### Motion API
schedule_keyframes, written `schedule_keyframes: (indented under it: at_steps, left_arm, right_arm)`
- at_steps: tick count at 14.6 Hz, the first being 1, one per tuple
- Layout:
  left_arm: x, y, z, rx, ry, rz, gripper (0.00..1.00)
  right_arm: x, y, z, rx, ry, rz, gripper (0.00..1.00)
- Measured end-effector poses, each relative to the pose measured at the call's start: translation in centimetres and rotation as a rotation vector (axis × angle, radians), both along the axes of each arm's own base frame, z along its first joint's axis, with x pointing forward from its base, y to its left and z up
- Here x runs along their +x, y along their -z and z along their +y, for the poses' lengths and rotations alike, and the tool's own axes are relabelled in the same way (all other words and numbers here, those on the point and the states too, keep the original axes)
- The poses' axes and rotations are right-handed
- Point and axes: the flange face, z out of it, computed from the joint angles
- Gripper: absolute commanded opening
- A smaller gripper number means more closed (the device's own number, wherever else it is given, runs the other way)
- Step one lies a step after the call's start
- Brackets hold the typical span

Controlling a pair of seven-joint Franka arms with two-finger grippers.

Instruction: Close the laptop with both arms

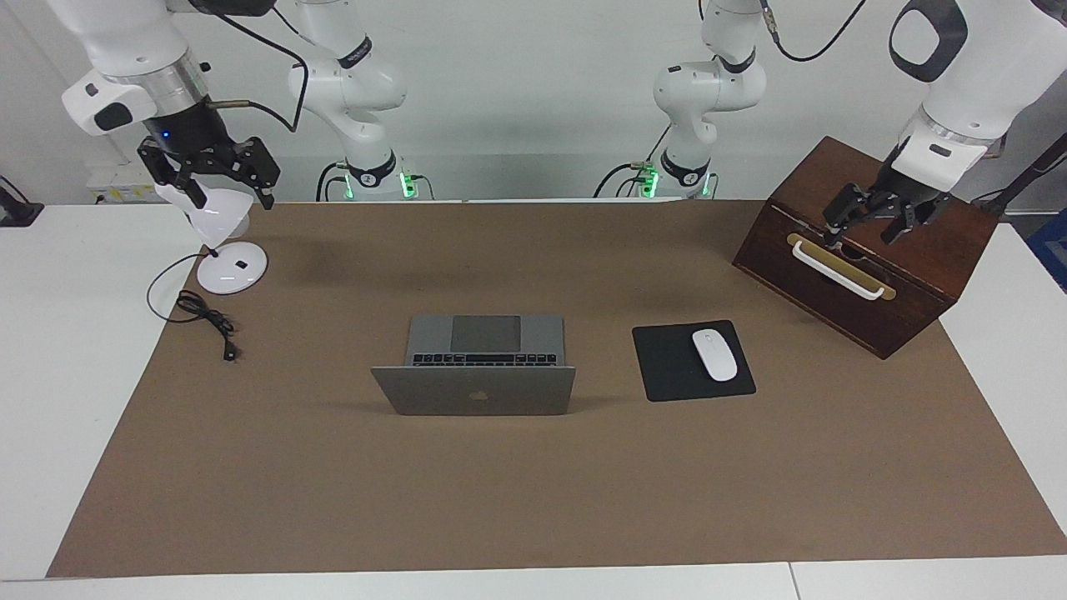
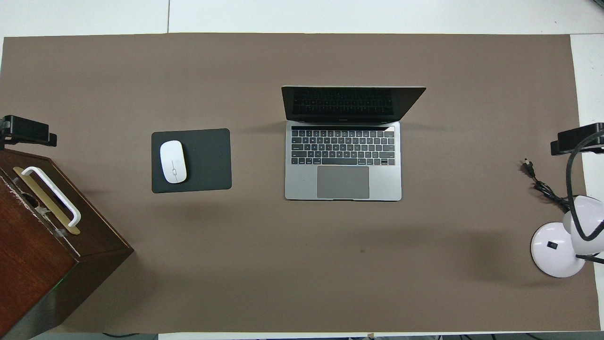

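The silver-grey laptop (image 1: 473,390) stands open in the middle of the brown mat, its lid upright and its apple logo turned away from the robots. Its black keyboard and grey trackpad (image 2: 343,182) face the robots. My right gripper (image 1: 229,196) hangs open and empty in the air over the white lamp at the right arm's end, well away from the laptop. It also shows in the overhead view (image 2: 578,139). My left gripper (image 1: 863,229) hangs open and empty over the wooden box at the left arm's end. It also shows in the overhead view (image 2: 28,131).
A black mouse pad (image 1: 667,367) with a white mouse (image 1: 714,354) lies beside the laptop toward the left arm's end. A dark wooden box (image 1: 867,275) with a white handle stands at that end. A white desk lamp (image 1: 232,267) and its black cable (image 1: 208,321) are at the right arm's end.
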Motion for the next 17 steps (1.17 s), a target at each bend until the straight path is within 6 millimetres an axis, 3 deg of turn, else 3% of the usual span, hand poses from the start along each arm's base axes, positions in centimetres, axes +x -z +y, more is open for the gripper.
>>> schedule_keyframes:
  at_steps: [6, 8, 10, 13, 17]
  left_arm:
    - [0.0, 0.0, 0.1, 0.002, -0.001, 0.0, 1.0]
    - [0.0, 0.0, 0.1, 0.004, -0.001, 0.0, 1.0]
    - [0.0, 0.0, 0.1, 0.005, -0.001, -0.004, 1.0]
    - [0.1, -0.1, 0.1, 0.007, 0.0, -0.007, 1.0]
    - [0.1, -0.1, 0.1, 0.013, 0.0, -0.007, 1.0]
  right_arm:
    - [0.6, 0.4, 0.0, -0.001, 0.001, -0.006, 0.98]
    - [1.7, 0.3, -0.2, -0.003, 0.004, -0.028, 0.85]
    - [3.4, -0.1, -0.3, -0.007, 0.001, -0.048, 0.61]
    - [7.1, 0.9, -0.5, -0.007, -0.01, -0.064, 0.36]
    - [12.7, 3.6, -0.9, -0.016, -0.007, -0.142, 0.39]
